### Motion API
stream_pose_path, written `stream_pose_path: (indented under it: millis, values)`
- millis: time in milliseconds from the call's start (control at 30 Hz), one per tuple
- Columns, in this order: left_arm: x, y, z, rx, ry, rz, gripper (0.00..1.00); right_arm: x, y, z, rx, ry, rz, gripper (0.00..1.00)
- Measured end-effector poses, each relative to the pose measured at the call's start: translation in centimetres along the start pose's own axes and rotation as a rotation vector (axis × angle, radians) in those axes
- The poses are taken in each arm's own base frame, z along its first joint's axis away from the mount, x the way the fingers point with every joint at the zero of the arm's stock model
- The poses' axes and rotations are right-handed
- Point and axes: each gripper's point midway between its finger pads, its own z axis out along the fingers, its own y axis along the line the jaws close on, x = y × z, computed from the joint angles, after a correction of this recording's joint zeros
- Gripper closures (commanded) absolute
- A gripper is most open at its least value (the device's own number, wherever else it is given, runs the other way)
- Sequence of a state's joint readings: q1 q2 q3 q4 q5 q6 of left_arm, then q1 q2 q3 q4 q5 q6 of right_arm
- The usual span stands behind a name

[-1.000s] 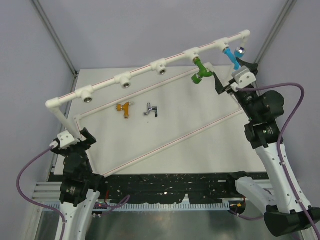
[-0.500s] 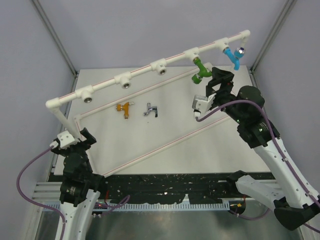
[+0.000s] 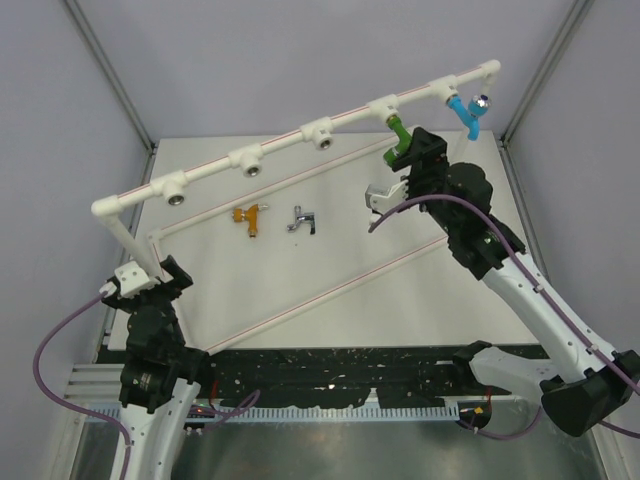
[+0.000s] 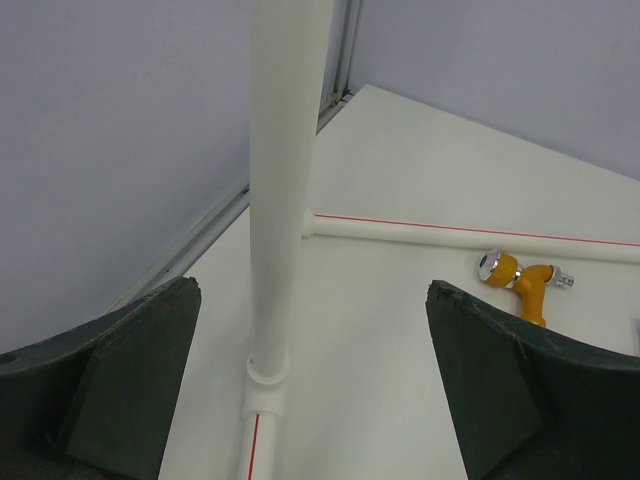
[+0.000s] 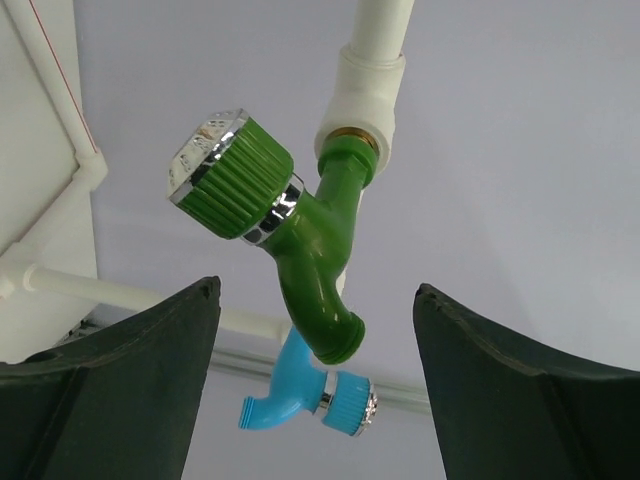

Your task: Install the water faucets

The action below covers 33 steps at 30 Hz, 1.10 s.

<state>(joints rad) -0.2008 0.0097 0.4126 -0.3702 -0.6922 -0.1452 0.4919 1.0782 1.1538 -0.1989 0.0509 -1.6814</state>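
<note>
The green faucet (image 3: 396, 144) hangs screwed into a socket of the white pipe frame (image 3: 290, 141); it fills the right wrist view (image 5: 300, 240). The blue faucet (image 3: 468, 111) hangs from the socket to its right, also in the right wrist view (image 5: 315, 400). The orange-gold faucet (image 3: 250, 217) and the silver faucet (image 3: 302, 219) lie on the table; the orange-gold one shows in the left wrist view (image 4: 522, 280). My right gripper (image 3: 412, 152) is open just beside the green faucet, jaws wide (image 5: 315, 385). My left gripper (image 3: 160, 272) is open and empty at the frame's left post (image 4: 280, 200).
The pipe frame has three bare sockets along its raised bar, such as the one at the left (image 3: 176, 195). Its lower pipes with a red stripe (image 3: 330, 288) lie across the white table (image 3: 400, 300). Grey walls and corner posts enclose the table.
My right arm has swung left from beside the blue faucet to the green faucet, with its gripper now pointing nearly level at it. The left arm has not moved.
</note>
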Motion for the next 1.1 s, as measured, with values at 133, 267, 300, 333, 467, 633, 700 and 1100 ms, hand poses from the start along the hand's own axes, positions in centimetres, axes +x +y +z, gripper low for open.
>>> stream_pose_path:
  millis: [133,267,300,333,467,633,700,1100]
  values:
    - [0.0,0.0,0.0,0.001,0.000,0.000,0.00,0.4,0.9,0.9,0.025,0.032,-0.046,0.38]
    - [0.0,0.0,0.0,0.000,0.000,0.000,0.00,0.5,0.9,1.9,0.053,0.044,-0.039,0.57]
    - [0.0,0.0,0.0,0.000,0.000,0.000,0.00,0.5,0.4,2.0,0.074,0.044,-0.024,0.62]
    - [0.0,0.0,0.0,0.000,0.000,0.000,0.00,0.5,0.3,2.0,0.085,0.044,-0.008,0.65]
    - [0.0,0.0,0.0,0.000,0.000,0.000,0.00,0.4,0.3,2.1,0.098,0.033,0.095,0.78]
    - [0.0,0.0,0.0,0.000,0.001,0.000,0.00,0.2,0.5,2.4,0.133,-0.038,0.453,0.90]
    - [0.0,0.0,0.0,0.000,0.001,0.000,0.00,0.0,0.6,2.6,0.158,-0.087,0.683,0.91]
    - [0.0,0.0,0.0,0.001,0.001,0.000,0.00,-2.1,0.3,3.9,0.352,-0.532,2.216,0.95]
